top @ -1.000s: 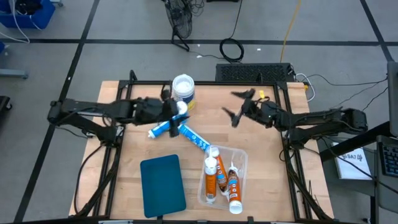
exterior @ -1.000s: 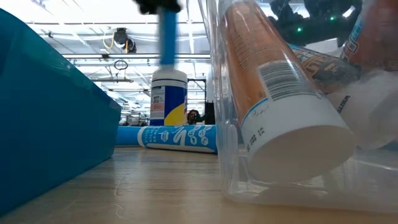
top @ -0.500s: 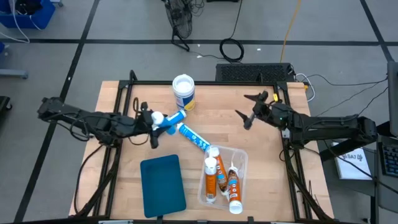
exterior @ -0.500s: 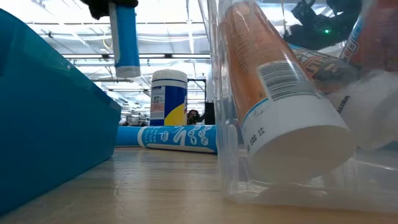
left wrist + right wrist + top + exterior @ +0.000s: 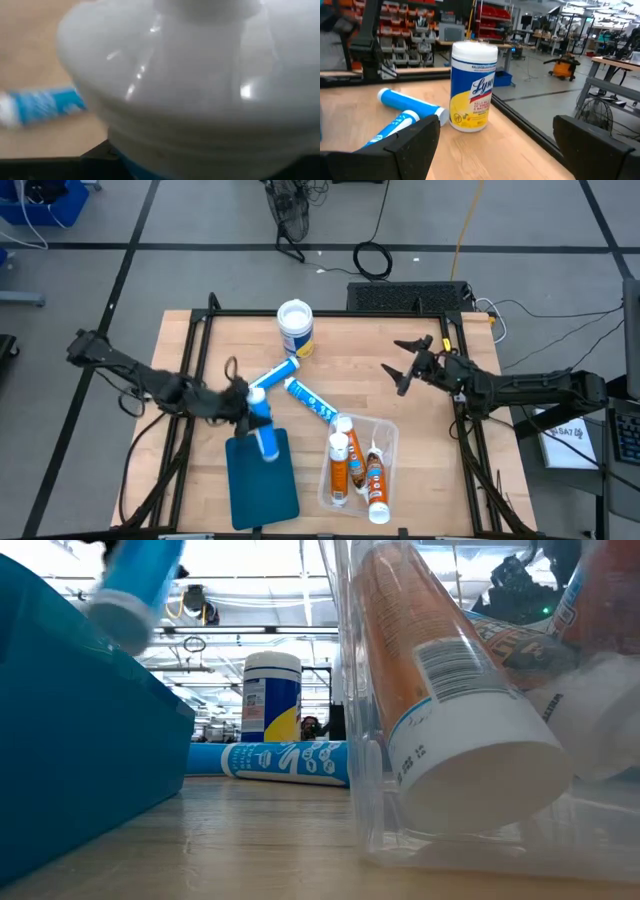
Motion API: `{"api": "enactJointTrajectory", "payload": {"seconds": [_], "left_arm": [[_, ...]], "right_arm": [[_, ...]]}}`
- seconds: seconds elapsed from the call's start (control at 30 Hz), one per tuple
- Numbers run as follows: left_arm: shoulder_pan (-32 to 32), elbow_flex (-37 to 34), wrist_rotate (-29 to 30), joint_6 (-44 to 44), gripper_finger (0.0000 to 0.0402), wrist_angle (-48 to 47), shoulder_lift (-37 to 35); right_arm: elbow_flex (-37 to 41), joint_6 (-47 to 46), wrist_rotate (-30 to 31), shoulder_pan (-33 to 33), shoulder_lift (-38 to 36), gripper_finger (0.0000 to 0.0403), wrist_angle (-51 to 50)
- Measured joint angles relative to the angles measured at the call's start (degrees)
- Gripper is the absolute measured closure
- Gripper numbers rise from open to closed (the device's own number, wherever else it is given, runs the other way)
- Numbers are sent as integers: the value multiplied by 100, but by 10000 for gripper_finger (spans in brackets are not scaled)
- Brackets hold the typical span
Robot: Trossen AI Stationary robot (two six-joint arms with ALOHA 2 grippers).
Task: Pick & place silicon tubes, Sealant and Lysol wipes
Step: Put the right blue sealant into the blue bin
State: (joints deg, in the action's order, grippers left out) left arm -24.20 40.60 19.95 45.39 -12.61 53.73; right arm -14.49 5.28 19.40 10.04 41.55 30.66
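My left gripper (image 5: pixel 243 402) is shut on a blue silicon tube (image 5: pixel 264 430) that slants over the far edge of the teal bin (image 5: pixel 262 485). In the low view this tube (image 5: pixel 135 585) hangs tilted, clear of the bin wall (image 5: pixel 70 740). Two more blue tubes (image 5: pixel 275 372) (image 5: pixel 312 403) lie on their sides mid-table. The Lysol wipes canister (image 5: pixel 295 326) stands upright at the far edge. My right gripper (image 5: pixel 408 366) hovers open at the right, pointing at the canister (image 5: pixel 472 87). My left gripper pinches the blue tube near its far, white-capped end (image 5: pixel 256 398), coming level from the table's left and lying across it. The tube is lifted clear and tilts down toward the near edge, its lower white end (image 5: pixel 115 615) over the bin. That held end (image 5: pixel 190 90) fills the wrist view and hides the pads.
A clear plastic container (image 5: pixel 385 442) at the near right holds orange sealant tubes (image 5: pixel 340 462) lying on their sides. A black frame (image 5: pixel 330 313) runs along the table's far and side edges. Bare wood lies between the two arms.
My left gripper has carried the blue tube from beside the Lysol canister toward the table's near left, and a little down, to above the teal bin. It has rolled, so the tube, which hung upright, now slants. My right gripper has drawn back toward the right edge, still open.
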Motion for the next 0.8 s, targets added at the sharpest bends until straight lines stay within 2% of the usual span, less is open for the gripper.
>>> {"api": "enactJointTrajectory", "payload": {"seconds": [0.07, 0.13, 0.27, 0.37, 0.57, 0.8], "left_arm": [[-355, 0, 192, 485, 192, 104, 308], [-699, -2, 628, 842, 192, 256, 668], [-1241, -2, 1559, 1254, 192, 1110, 1435], [-1491, 9, 1907, 1469, 192, 1880, 1982], [-1729, 0, 2109, 2042, 192, 2495, 2907], [-1775, 0, 2063, 2527, 192, 2658, 3157]], "right_arm": [[99, -11, 0, 0, -1, 39, 249], [167, -13, 0, 0, -14, 39, 435], [185, -12, -2, 0, -10, 39, 667], [185, -11, -15, 0, 18, 39, 877], [182, -11, -20, 0, 16, 39, 930], [182, -11, -42, 0, 12, 39, 944]]}}
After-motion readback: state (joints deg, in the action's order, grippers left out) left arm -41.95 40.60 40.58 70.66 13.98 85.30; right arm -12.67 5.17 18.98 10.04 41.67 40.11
